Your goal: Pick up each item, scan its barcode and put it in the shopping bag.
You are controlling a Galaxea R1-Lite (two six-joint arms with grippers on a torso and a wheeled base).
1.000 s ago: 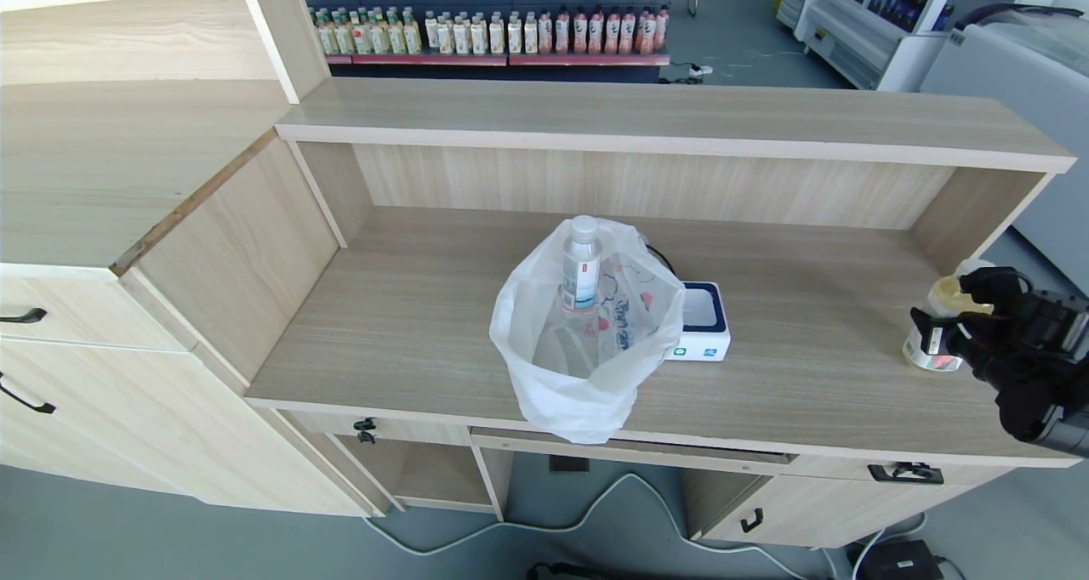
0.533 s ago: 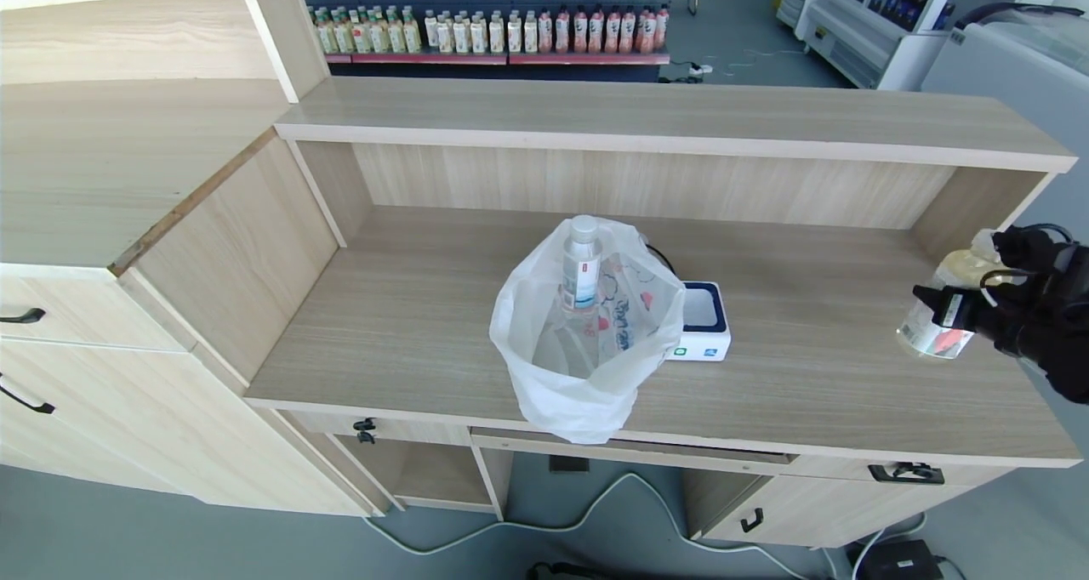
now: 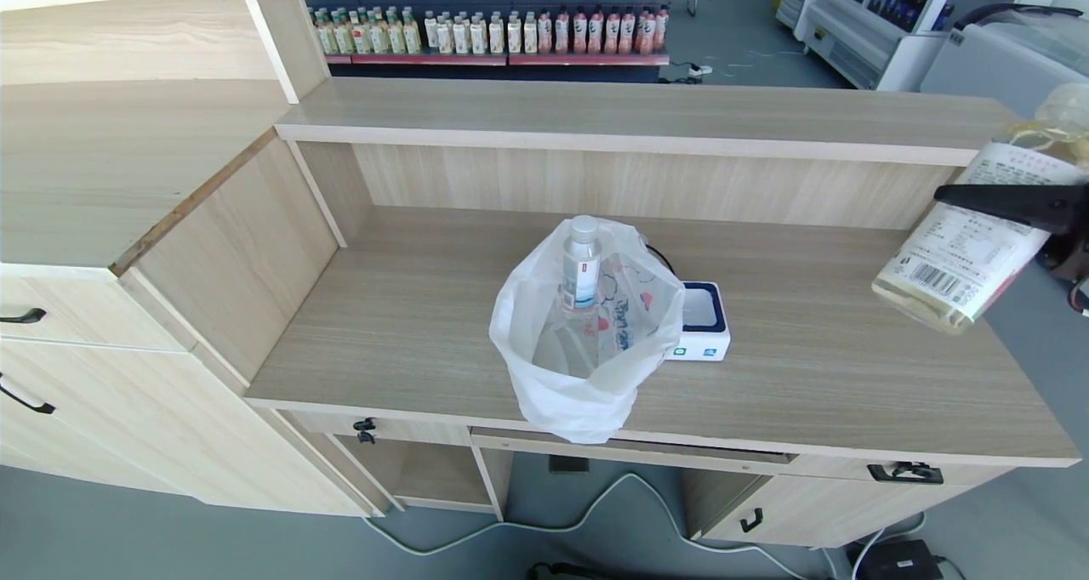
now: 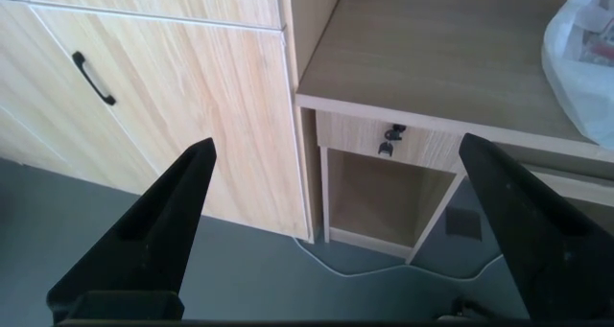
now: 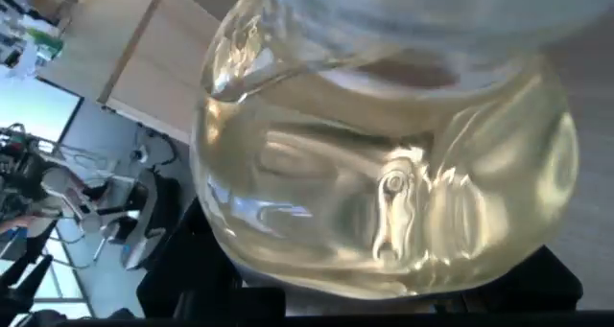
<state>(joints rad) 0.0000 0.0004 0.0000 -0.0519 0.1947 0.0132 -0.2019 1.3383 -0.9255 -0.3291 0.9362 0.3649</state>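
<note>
Now right end effector (image 3: 1021, 206) held high — clamping tilted bottle (image 3: 961, 257); left end effector (image 4: 338, 150) splayed, also raised.

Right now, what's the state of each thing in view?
Shopping bag, open, upright on the counter.
Clear bottle, upright inside the bag.
Yellow bottle, tilted, airborne, barcode showing.
Right gripper, shut on the yellow bottle.
Left gripper, open, empty.
Scanner, flat beside the bag.

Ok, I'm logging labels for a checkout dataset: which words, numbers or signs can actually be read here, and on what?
On the held bottle: barcode and fine print, too small to read.
On the bagged bottle: label too small.
On the shopping bag: red and blue print, crumpled, unreadable.
On the scanner: green mark, illegible.
Nothing can be quoted.
</note>
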